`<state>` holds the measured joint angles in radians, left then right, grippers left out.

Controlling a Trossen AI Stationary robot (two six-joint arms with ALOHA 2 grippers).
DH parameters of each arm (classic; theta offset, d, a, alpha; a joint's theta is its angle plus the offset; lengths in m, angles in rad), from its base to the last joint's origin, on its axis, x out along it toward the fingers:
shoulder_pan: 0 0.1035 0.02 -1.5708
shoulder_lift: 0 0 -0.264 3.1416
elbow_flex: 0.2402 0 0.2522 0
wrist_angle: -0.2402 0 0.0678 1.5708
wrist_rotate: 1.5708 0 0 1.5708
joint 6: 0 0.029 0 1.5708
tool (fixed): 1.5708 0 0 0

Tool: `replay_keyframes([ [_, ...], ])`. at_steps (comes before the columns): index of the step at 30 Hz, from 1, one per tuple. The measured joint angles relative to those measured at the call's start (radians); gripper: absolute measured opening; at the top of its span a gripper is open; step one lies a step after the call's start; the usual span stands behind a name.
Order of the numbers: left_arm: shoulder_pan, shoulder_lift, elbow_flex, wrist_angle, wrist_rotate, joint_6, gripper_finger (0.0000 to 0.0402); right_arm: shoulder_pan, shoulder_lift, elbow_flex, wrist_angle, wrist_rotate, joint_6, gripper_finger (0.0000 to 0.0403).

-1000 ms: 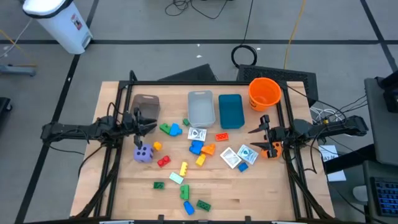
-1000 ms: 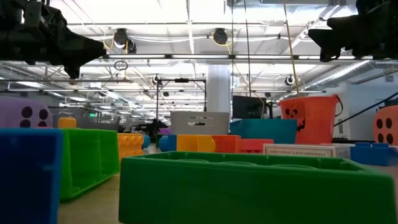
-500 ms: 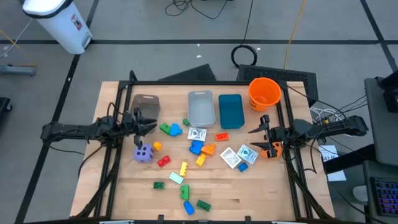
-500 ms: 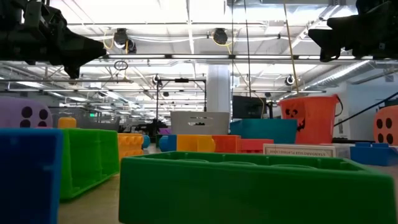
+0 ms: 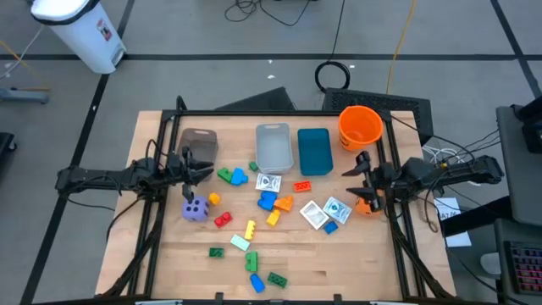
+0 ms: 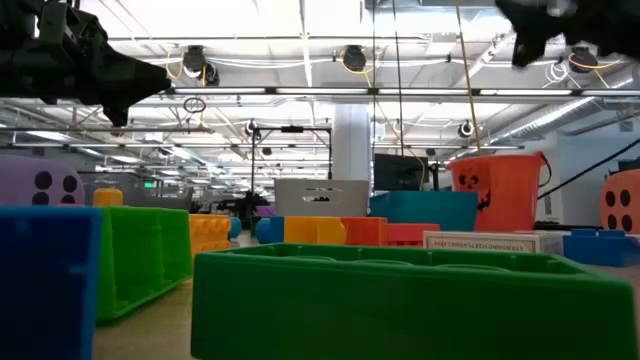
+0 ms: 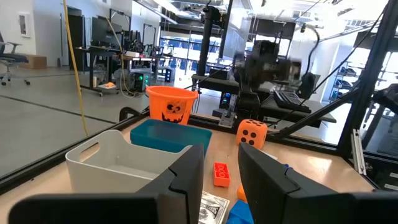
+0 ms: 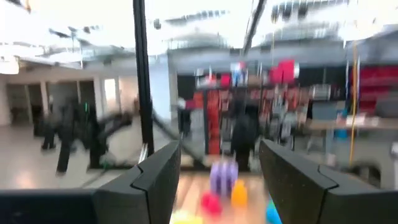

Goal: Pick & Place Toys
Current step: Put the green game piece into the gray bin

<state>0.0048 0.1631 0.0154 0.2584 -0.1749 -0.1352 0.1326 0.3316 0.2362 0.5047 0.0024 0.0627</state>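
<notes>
Toys lie scattered over the middle of the wooden table [image 5: 339, 263]: small coloured bricks [image 5: 269, 202], white packets [image 5: 326, 212], a purple die [image 5: 195, 208] and an orange die [image 5: 366, 206]. My left gripper [image 5: 207, 172] hovers open at the table's left, above and just beyond the purple die, with nothing between its fingers [image 7: 186, 174]. At the table's right, over the orange die, my right gripper [image 5: 356, 172] is raised and tilted upward. It is open and empty too, as the right wrist view shows [image 8: 221, 180].
A grey bin [image 5: 273, 148], a teal bin [image 5: 314, 151] and an orange bucket [image 5: 360, 127] stand along the far edge, with a dark bin [image 5: 198, 142] at the far left. A black frame [image 5: 254, 113] rims the table. Green bricks [image 6: 400, 300] lie near the front edge.
My right gripper has risen and tipped its fingers upward, staying open over the orange die. The toys have not moved.
</notes>
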Motion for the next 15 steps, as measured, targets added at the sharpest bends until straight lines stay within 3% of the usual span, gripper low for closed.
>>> replay_keyframes([
  [4,0.0,0.0,0.0,0.0,0.0,0.0,0.0106,0.0,0.143,0.148,-0.078,0.162,-0.004,0.021],
  [7,0.0,0.0,0.0,0.0,0.0,0.0,0.0106,0.0,0.269,0.27,-0.091,0.226,-0.078,0.021],
  [12,0.0,0.0,0.0,0.0,0.0,0.0,0.0106,-0.001,0.475,0.458,-0.09,0.236,-0.191,0.021],
  [15,0.0,0.0,0.0,0.0,0.0,0.0,0.0106,-0.001,0.566,0.545,-0.097,0.234,-0.156,0.021],
])
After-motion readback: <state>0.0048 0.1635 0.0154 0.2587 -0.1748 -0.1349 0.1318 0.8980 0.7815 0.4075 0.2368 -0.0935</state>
